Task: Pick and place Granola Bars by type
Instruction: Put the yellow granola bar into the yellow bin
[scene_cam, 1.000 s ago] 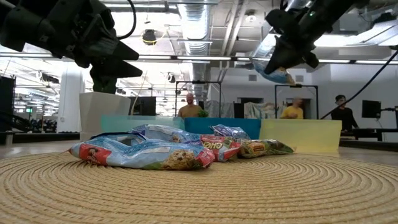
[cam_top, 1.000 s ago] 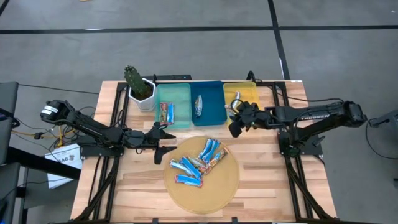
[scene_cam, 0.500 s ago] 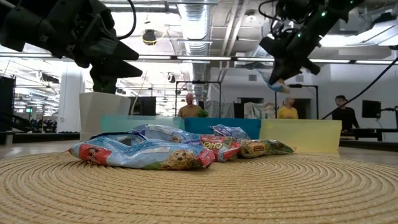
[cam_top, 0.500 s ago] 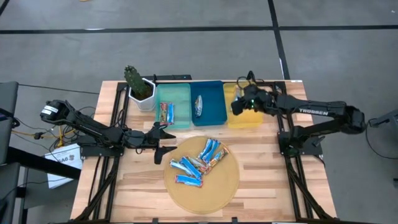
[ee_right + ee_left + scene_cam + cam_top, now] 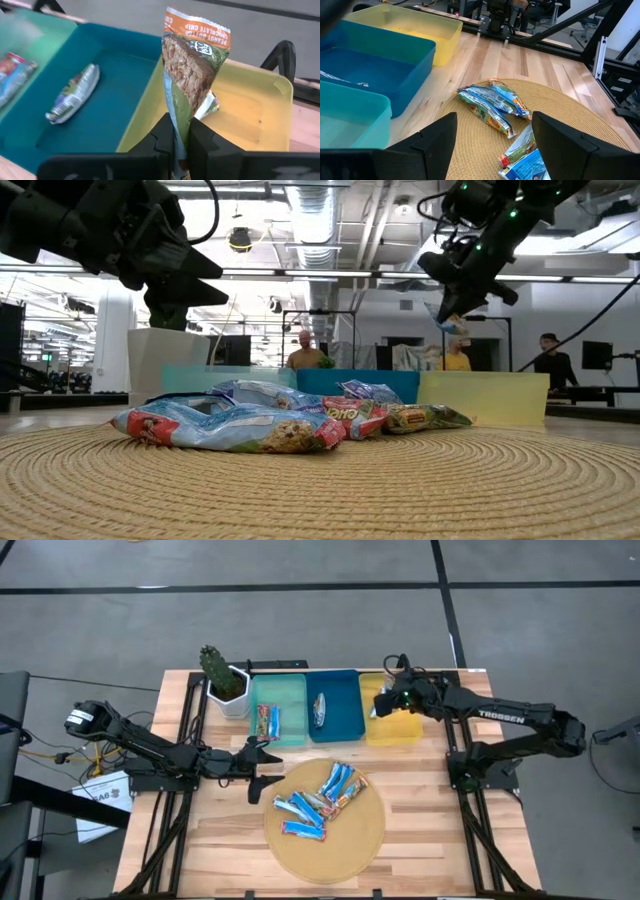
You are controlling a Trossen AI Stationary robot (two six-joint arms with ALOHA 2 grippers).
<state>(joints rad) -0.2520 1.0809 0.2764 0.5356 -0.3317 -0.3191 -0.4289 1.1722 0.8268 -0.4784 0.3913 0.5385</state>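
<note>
Right gripper [image 5: 181, 131] clamped on a peanut-butter granola bar [image 5: 195, 65], carried over the yellow tray [image 5: 392, 726] at the desk's far edge.
Bar hangs by one end, probably so it drops in cleanly; a second ago it was nearer the round mat [image 5: 322, 850]. Left gripper [image 5: 262, 762] waits open beside the mat's left rim.

A grey concrete floor [image 5: 300, 630] crossed by dark seam lines surrounds the light wooden slatted table [image 5: 420, 830]. Loose white papers [image 5: 95, 802] lie on the floor by the table's left side. Seen level across the table, the room is a large open workshop with silver ceiling ducts [image 5: 320, 220], exposed pipes and bright strip lights. White walls [image 5: 600, 315] and black metal frames [image 5: 310, 320] stand behind, where several people [image 5: 305, 352] are visible.
</note>
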